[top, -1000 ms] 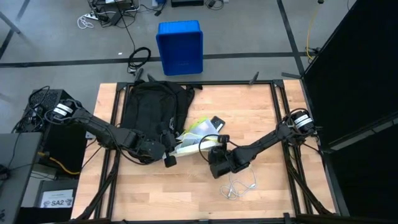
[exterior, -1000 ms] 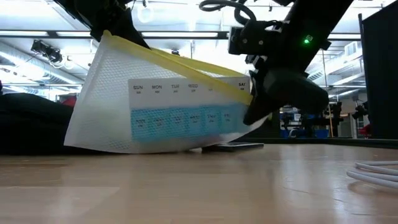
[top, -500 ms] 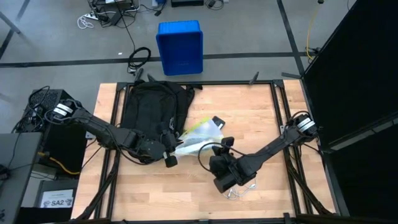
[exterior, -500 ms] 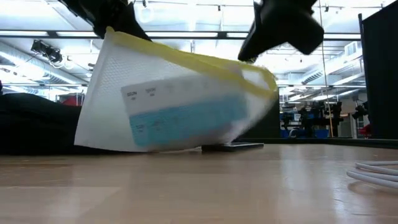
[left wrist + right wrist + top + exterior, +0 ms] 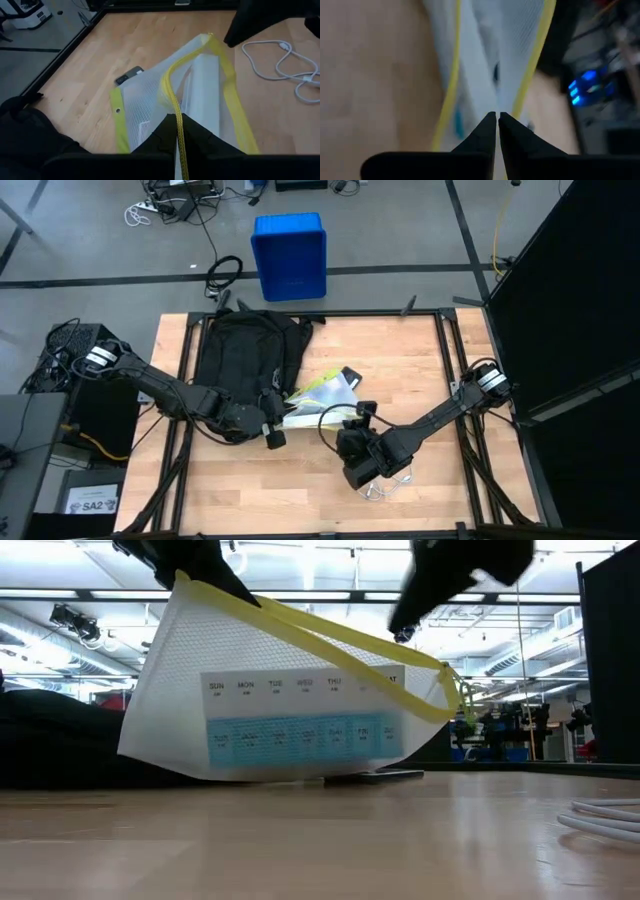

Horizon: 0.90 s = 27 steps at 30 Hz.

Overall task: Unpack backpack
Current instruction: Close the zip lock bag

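Opening pouch (image 5: 318,402), left gripper (image 5: 178,131) clenched on its zip edge, right gripper (image 5: 352,452) at 5 o'clock clenched empty; next, keeping hold of open pouch.

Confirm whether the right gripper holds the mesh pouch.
No. The right gripper is shut on nothing, apart from the pouch, whose yellow edge the left gripper pinches.

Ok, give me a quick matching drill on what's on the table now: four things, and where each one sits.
Things:
1. backpack
2. mesh pouch
3. white cable
4. blue bin

Places:
A. on the floor beyond the table's far edge
B. pinched at its yellow edge by the left claw
C. on the wood beside the right claw
D. lying at the table's left side

Pairs: 1-D, 2-B, 3-C, 4-A
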Motion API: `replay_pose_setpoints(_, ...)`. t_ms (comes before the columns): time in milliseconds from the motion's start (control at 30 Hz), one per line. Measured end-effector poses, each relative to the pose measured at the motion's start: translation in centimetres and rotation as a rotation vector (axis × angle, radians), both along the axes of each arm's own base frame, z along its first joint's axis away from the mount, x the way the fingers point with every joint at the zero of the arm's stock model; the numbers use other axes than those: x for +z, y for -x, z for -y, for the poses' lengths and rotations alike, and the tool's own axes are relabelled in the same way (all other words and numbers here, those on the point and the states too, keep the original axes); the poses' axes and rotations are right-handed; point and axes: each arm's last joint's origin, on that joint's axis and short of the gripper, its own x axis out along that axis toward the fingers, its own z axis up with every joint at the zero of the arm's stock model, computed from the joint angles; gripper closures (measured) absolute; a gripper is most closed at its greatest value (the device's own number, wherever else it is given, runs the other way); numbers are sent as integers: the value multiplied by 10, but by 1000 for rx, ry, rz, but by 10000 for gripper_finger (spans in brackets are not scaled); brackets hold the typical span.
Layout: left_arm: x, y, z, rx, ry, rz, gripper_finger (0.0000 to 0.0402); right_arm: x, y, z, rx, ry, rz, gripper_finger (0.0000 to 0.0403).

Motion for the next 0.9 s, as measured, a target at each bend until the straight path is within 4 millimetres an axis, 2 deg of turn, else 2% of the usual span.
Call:
replay_pose_setpoints(133, -1, 1, 0, 6, 6, -6, 402, -3, 19, 4, -181, -81, -44, 401)
replay_pose_setpoints(267, -1, 1, 0, 6, 6, -6, 402, -10, 35, 7, -306, -61, -52, 379)
replay_pose_setpoints(367, -1, 1, 0, 6, 6, -6, 402, -14, 39, 6, -339, -34, 14, 342)
replay_pose_setpoints(500, -1, 1, 0, 6, 5, -8, 402, -18, 42, 8, -374, -48, 46, 272)
replay_pose_setpoints(600, -2, 1, -1, 6, 1, -20, 402, -13, 45, 11, -382, -92, 90, 221)
replay_pose_setpoints(700, -3, 2, -1, 7, 1, -25, 402, -9, 52, 13, -379, -149, 138, 185)
replay_pose_setpoints(800, -3, 2, -1, 8, 0, -28, 402, -3, 64, 16, -358, -241, 219, 177)
replay_pose_setpoints(900, -3, 2, -1, 8, -1, -31, 402, -9, 73, 20, -321, -396, 312, 192)
